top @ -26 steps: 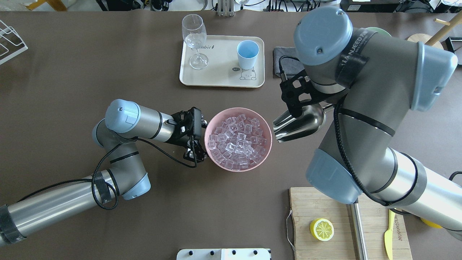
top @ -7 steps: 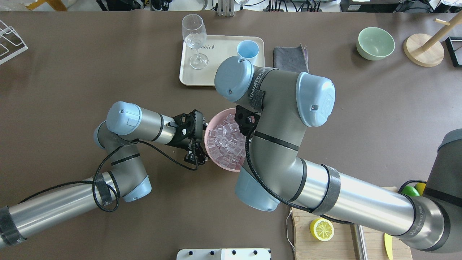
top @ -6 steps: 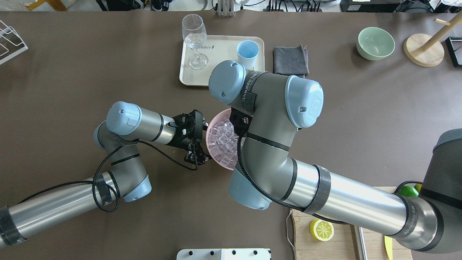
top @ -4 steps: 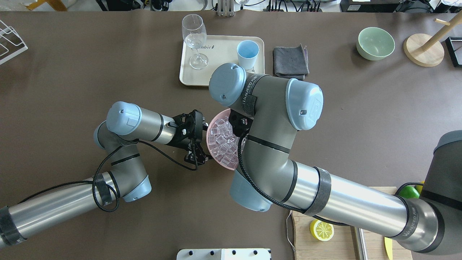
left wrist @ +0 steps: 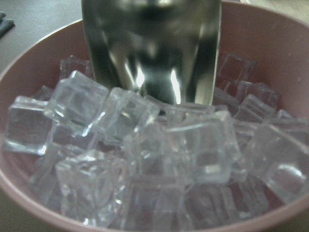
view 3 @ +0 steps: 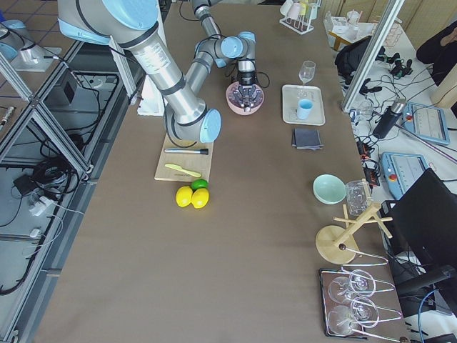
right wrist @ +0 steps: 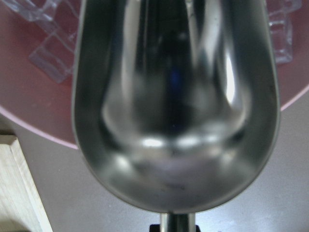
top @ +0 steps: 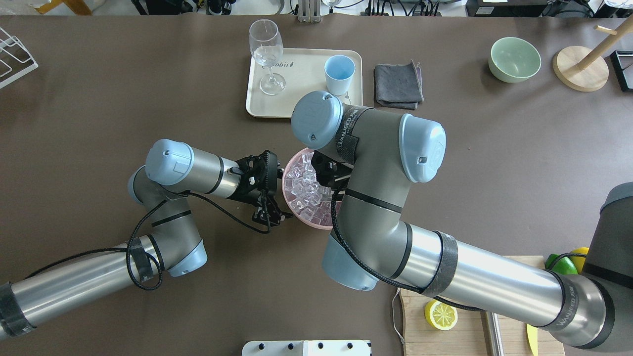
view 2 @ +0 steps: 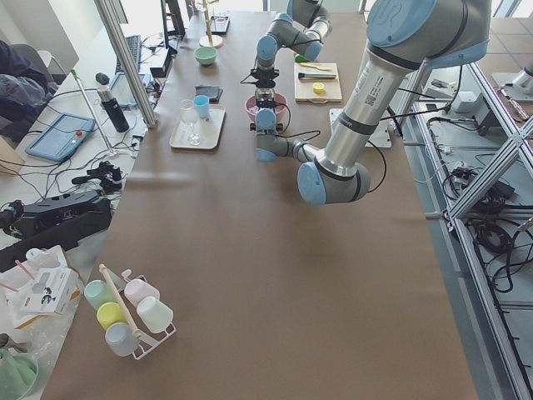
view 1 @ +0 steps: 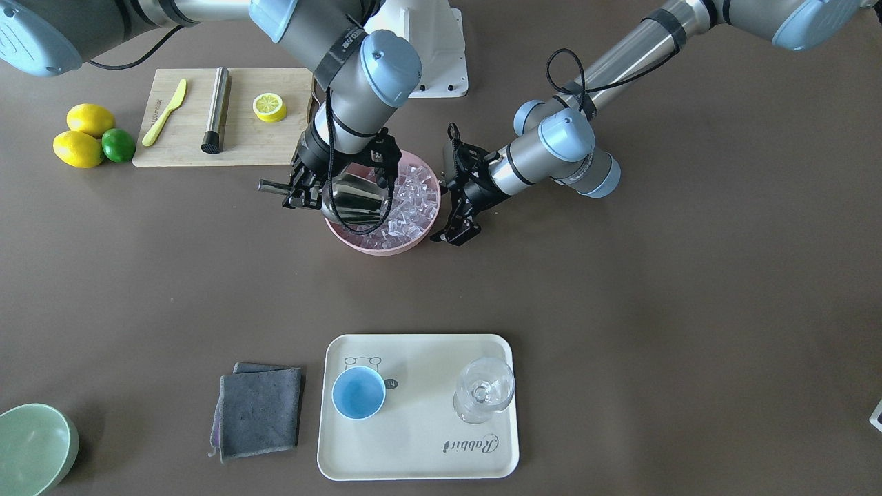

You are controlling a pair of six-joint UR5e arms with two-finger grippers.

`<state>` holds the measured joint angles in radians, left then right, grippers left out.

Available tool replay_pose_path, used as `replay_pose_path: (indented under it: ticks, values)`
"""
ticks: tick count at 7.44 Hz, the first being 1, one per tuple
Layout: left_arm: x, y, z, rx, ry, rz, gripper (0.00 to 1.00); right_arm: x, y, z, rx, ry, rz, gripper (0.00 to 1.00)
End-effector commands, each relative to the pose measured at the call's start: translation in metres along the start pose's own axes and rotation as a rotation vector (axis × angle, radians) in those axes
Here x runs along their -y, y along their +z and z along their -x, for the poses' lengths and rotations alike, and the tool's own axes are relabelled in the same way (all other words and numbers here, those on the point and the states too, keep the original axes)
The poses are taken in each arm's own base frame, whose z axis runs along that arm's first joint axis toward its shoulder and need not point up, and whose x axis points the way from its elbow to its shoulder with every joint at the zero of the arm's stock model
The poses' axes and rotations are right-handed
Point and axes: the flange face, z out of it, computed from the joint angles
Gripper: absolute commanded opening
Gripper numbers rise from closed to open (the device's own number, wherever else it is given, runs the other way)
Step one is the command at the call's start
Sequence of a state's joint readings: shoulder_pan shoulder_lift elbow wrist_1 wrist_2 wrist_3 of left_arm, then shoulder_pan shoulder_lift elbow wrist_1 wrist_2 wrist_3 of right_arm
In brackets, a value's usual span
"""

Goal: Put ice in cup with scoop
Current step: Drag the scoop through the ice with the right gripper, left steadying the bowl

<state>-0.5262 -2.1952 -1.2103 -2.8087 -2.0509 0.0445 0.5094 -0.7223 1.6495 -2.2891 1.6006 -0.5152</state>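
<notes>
The ice (view 1: 413,200) fills a pink bowl (view 1: 386,246) at mid-table. My right gripper (view 1: 303,187) is shut on the scoop's bar handle. The steel scoop (view 1: 355,196) tilts down with its mouth in the ice. It looks empty in the right wrist view (right wrist: 174,111). In the left wrist view the scoop (left wrist: 152,48) rests on the cubes (left wrist: 145,159). My left gripper (view 1: 458,200) is open, its fingers spread against the bowl's side. The light-blue cup (view 1: 358,392) stands upright and empty on a cream tray (view 1: 420,455). From overhead my right arm hides the scoop.
A stemmed glass (view 1: 484,396) stands on the tray beside the cup. A grey cloth (view 1: 258,410) and a pale green bowl (view 1: 31,448) lie near it. A cutting board (view 1: 275,148) with half a lemon, a steel cylinder and a yellow knife sits behind the pink bowl.
My right arm has swung the scoop from beside the bowl to over it and into the ice, then drawn back slightly. The left arm has not moved.
</notes>
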Motion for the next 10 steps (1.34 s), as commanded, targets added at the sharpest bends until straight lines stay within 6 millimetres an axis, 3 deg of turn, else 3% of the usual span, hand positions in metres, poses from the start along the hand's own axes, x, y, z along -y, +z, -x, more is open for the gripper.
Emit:
replay_pose_path:
  ticks: [1,4,10]
  values:
    - [-0.001,0.000,0.000,0.001,-0.001,0.001,0.98,-0.005,0.014,0.003,-0.021,0.055,-0.045,0.00]
    - [-0.002,0.000,0.000,0.001,0.000,0.003,0.98,-0.018,0.027,0.010,-0.036,0.107,-0.095,0.00]
    - [-0.003,0.001,-0.001,0.000,0.002,0.005,0.98,-0.026,0.030,0.018,-0.070,0.261,-0.256,0.00]
